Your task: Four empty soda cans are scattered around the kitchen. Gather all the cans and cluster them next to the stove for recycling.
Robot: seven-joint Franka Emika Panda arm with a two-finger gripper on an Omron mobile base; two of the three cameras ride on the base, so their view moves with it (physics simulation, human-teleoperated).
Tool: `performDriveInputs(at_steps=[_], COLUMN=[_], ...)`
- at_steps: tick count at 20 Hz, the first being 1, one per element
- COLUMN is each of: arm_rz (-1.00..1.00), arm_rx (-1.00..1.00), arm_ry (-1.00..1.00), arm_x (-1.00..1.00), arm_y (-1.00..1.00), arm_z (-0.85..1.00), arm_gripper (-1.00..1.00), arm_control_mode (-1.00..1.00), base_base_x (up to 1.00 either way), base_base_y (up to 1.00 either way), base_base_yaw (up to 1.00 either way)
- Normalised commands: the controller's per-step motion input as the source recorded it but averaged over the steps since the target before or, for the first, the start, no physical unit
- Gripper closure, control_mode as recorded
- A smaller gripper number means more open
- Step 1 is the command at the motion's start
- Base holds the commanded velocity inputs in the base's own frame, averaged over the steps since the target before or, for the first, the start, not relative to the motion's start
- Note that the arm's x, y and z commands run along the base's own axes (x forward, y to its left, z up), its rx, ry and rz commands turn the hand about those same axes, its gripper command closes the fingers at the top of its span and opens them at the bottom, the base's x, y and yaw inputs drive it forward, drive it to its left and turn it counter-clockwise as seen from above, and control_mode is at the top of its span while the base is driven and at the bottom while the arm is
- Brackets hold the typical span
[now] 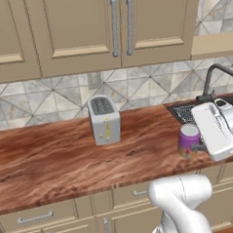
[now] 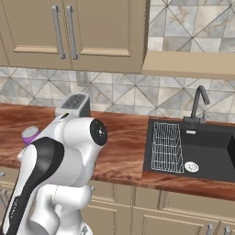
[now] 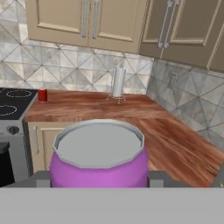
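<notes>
Reddish wood-grain worktop [image 1: 53, 161] under beige cabinets, tiled backsplash behind. Nearest you in the hand view, the pale purple soda can with silver top [image 3: 99, 158] sits between the dark fingers, so the end effector [image 3: 99, 181] looks clenched on it, probably for carrying. In the left base view the can is at the worktop's front edge. Further off, a small red soda can [image 3: 42, 95] waits beside the black glass stove [image 3: 11, 105], the likely cluster spot. A tall white paper-towel roll [image 3: 118, 82] stands beyond.
</notes>
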Motion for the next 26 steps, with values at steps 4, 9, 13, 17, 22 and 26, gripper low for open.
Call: performDriveInputs(at_steps=[4, 9, 13, 17, 22, 26], arm_rz=[0.0, 0.0, 0.0, 0.0, 0.0, 0.0], arm_rx=[0.0, 0.0, 0.0, 0.0, 0.0, 0.0], arm_ry=[0.0, 0.0, 0.0, 0.0, 0.0, 0.0], arm_x=[0.0, 0.0, 0.0, 0.0, 0.0, 0.0], arm_y=[0.0, 0.0, 0.0, 0.0, 0.0, 0.0], arm_z=[0.0, 0.0, 0.0, 0.0, 0.0, 0.0], arm_gripper=[1.0, 1.0, 1.0, 1.0, 1.0, 1.0], arm_control_mode=[1.0, 1.0, 1.0, 1.0, 1.0, 1.0], base_base_x=[-0.26, -0.47, -0.48, -0.23, -0.05, 0.0], base_base_y=[0.08, 0.12, 0.15, 0.26, 0.31, 0.3], base_base_yaw=[0.24, 0.3, 0.32, 0.38, 0.41, 0.44])
